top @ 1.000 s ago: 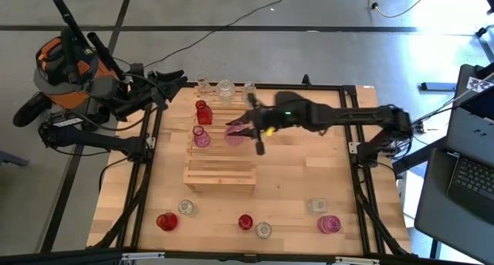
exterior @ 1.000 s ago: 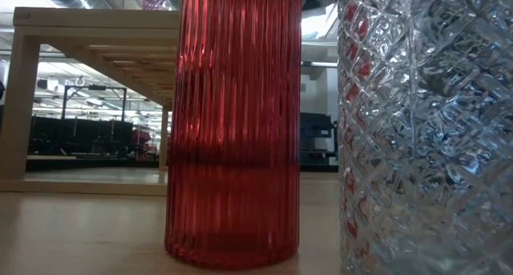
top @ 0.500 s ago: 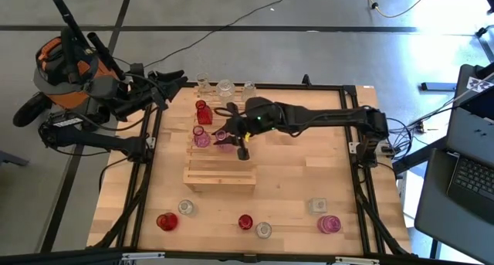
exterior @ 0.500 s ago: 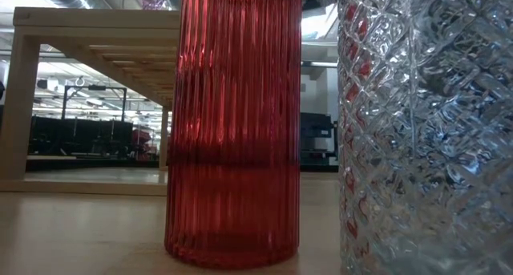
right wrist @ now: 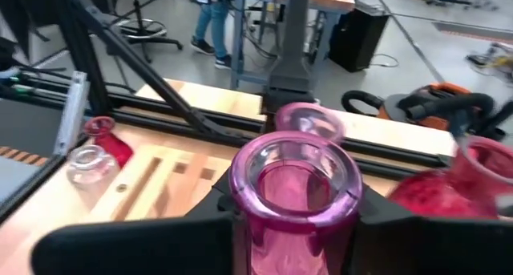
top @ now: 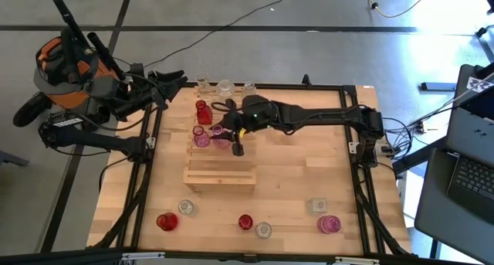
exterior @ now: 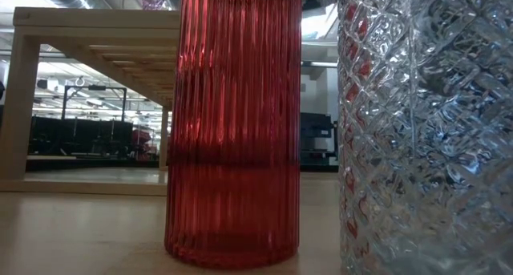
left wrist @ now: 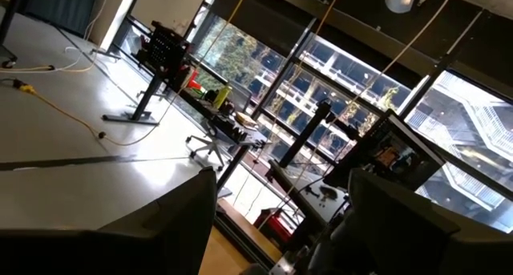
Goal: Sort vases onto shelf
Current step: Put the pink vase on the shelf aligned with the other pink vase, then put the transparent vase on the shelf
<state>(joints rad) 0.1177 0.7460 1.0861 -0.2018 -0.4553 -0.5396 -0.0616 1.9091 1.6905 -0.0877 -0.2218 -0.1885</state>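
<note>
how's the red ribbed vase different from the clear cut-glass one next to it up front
In the low view, the red ribbed vase is deep red with straight vertical ribs; the clear cut-glass vase is colourless with a diamond pattern. The red one's base shows whole; the clear one runs off the picture's edge. Both stand upright on the wooden tabletop.

Wooden table [top: 301, 180], slatted shelf [top: 220, 176], scattered vases [top: 245, 222]
</note>
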